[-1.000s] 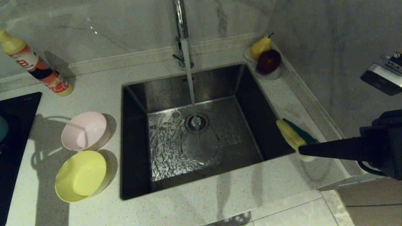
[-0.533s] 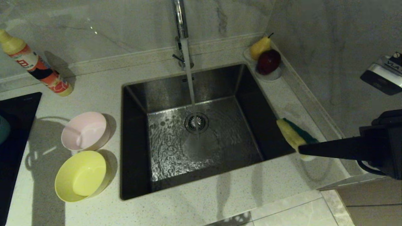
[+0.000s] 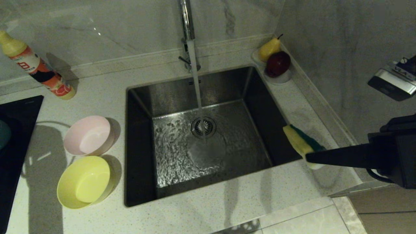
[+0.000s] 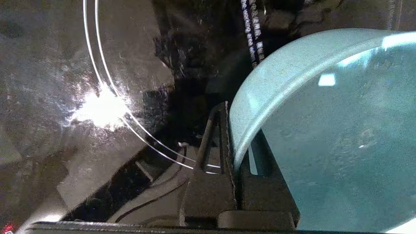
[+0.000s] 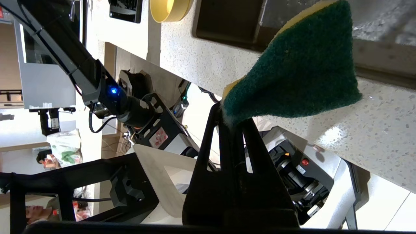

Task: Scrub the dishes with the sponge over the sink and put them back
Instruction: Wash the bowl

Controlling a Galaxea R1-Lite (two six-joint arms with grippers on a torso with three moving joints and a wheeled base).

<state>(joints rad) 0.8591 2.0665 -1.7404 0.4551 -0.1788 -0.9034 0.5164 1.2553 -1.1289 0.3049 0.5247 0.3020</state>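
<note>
- Over the sink's right rim, the right claw is clamped on the sponge, green face showing in its wrist view.
- Left of the sink, the pink bowl and yellow bowl sit on the bench.
- Left claw straddles the blue bowl's rim above the black cooktop; its grip I cannot tell.

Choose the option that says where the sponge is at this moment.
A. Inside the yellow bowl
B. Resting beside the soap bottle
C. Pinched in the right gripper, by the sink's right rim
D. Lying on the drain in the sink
C: the right gripper is shut on one end of the sponge, held in the air by the right rim of the sink.
</note>
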